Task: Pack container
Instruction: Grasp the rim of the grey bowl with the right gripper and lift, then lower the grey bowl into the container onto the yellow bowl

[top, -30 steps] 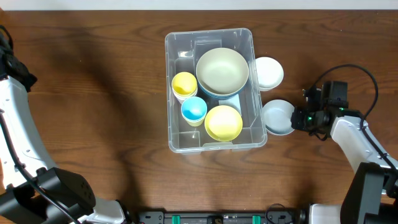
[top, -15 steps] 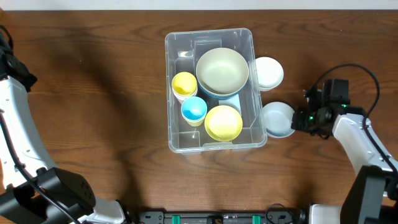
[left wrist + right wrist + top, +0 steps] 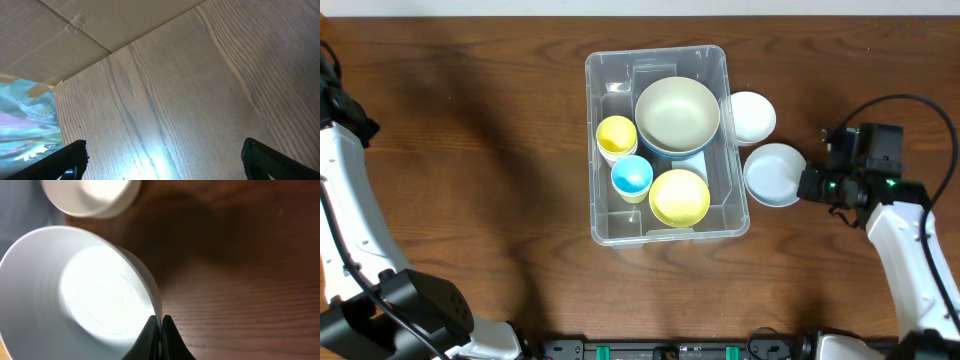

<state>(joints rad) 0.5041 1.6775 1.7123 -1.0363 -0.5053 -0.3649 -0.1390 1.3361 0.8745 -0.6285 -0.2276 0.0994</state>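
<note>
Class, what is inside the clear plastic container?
The container holds a large cream bowl, a yellow cup, a blue cup and a yellow bowl. Whatever lies beneath the bowls is hidden.

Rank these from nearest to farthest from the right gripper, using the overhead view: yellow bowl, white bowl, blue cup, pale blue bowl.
From the right gripper:
1. pale blue bowl, rim between the jaws.
2. white bowl, outside the bin, beside its right wall.
3. yellow bowl, inside the bin, near end.
4. blue cup, inside the bin, left side.

Pale, maybe bluish bowl (image 3: 75, 295) in jaws
</note>
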